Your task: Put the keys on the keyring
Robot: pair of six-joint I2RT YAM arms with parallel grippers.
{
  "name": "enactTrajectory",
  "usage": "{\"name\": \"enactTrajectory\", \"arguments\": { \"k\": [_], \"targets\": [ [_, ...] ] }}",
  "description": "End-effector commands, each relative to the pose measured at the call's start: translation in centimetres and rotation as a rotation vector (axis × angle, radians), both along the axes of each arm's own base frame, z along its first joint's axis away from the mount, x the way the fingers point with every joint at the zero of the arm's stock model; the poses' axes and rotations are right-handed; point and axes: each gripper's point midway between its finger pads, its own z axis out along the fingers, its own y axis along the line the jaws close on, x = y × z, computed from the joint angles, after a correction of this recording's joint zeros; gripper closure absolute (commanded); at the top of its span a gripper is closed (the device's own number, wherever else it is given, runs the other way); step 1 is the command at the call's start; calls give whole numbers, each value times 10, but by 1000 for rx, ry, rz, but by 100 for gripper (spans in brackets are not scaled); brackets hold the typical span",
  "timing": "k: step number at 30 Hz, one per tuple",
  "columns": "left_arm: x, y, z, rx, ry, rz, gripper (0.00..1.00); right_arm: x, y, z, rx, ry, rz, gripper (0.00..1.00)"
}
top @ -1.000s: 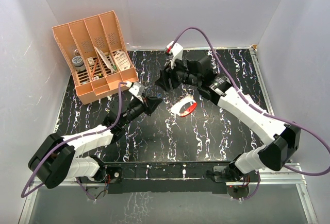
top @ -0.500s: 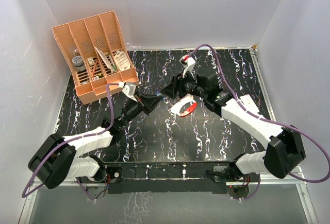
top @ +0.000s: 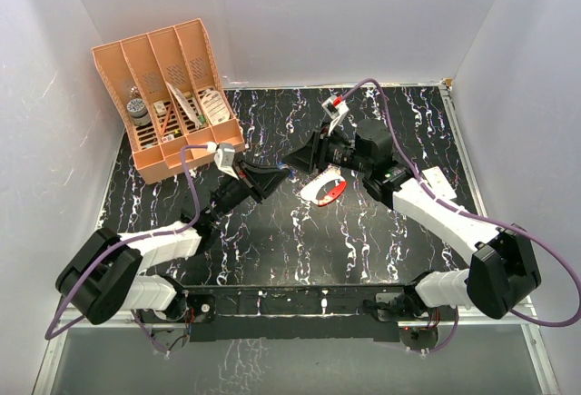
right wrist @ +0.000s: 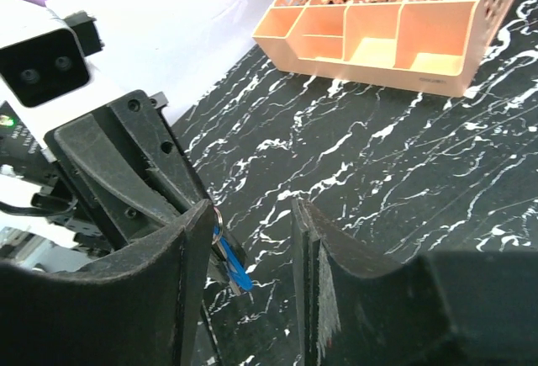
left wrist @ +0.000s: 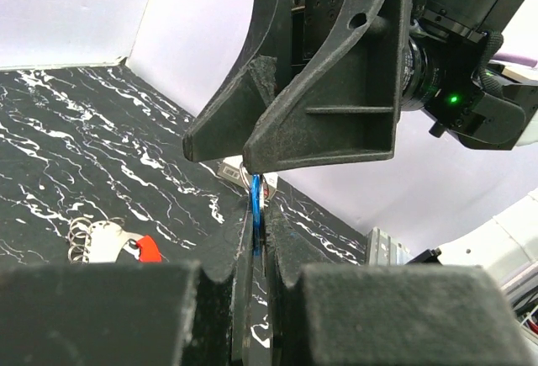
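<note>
My left gripper (top: 275, 176) is shut on the key (top: 287, 173), a tiny silver key with a blue head; the key (left wrist: 255, 213) stands edge-on between its pads. My right gripper (top: 297, 161) faces it tip to tip, open. The key (right wrist: 232, 267) hangs between the right jaws, close to one right finger (right wrist: 181, 257), and a small silver ring (right wrist: 217, 214) tops it. The other right finger (right wrist: 309, 252) stands apart from the key. The keyring (top: 325, 188), a red-and-silver loop, lies on the table below the right gripper, with its red part (left wrist: 148, 248) low in the left wrist view.
An orange desk organiser (top: 172, 95) with several items stands at the back left, with its front tray (right wrist: 378, 42) showing in the right wrist view. A small white tag (top: 434, 177) lies by the right arm. White walls enclose the black marbled table (top: 272, 250).
The right gripper has swung down towards the left gripper and its jaws have narrowed around the key. The left gripper has risen with the key.
</note>
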Motion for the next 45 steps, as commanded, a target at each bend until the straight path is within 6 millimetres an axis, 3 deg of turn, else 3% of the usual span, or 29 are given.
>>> {"name": "enactTrajectory", "arguments": {
  "k": [1, 11, 17, 25, 31, 45],
  "targets": [
    [-8, 4, 21, -52, -80, -27, 100, -8, 4, 29, 82, -63, 54, 64],
    [-3, 6, 16, -34, -72, -13, 100, -11, 8, 26, 83, -49, 91, 91],
    [2, 5, 9, -4, -58, 2, 100, -12, 7, 27, 83, -52, 86, 100],
    [22, 8, -26, 161, 2, 88, 100, -8, 3, 28, 18, -80, 73, 100],
    [31, 12, -38, 279, 0, 134, 100, -2, 2, 17, -91, -71, 83, 100],
    [18, 4, -49, 392, -39, 29, 100, 23, 5, 4, -249, -18, 98, 100]
  ]
}}
